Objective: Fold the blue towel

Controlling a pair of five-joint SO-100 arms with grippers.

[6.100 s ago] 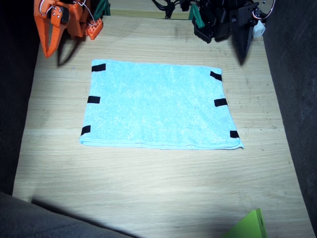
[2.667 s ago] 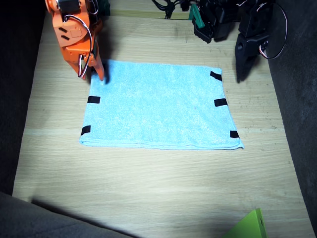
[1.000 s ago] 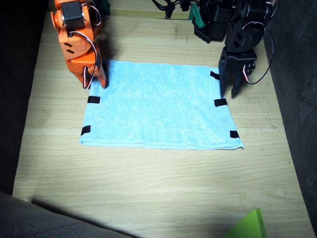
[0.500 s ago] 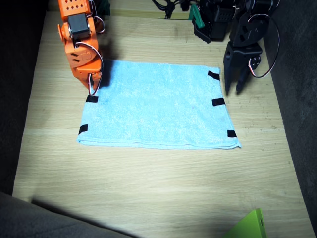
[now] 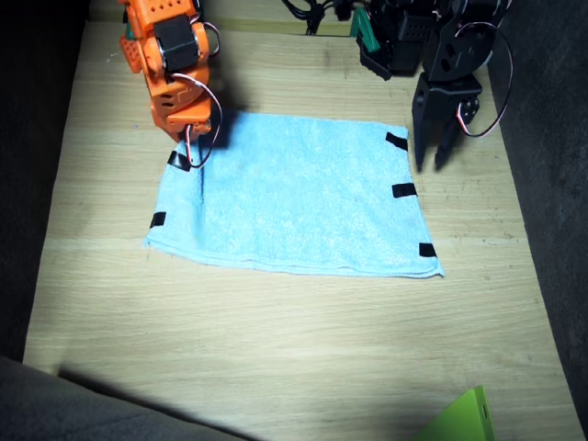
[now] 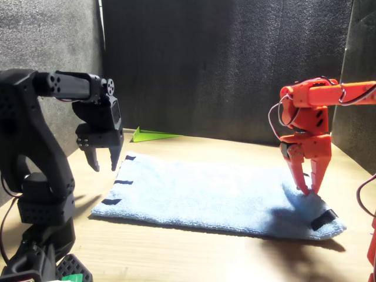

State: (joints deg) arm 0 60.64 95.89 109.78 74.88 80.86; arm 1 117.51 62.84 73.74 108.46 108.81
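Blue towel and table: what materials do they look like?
The blue towel looks like terry cloth: matte, nubby pile, soft rolled edges, with black tape-like patches at two ends. The table looks like pale wood or wood laminate: visible grain and plank lines, low sheen.

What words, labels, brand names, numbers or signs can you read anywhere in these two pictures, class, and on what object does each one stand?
None: no readable text shows in either view.
The light aqua-blue terry towel carries only plain black tape patches, with no print on them.
The orange right arm's gripper and the black left arm's gripper show no readable markings.
The bright green folded sheet at the table edge is blank.
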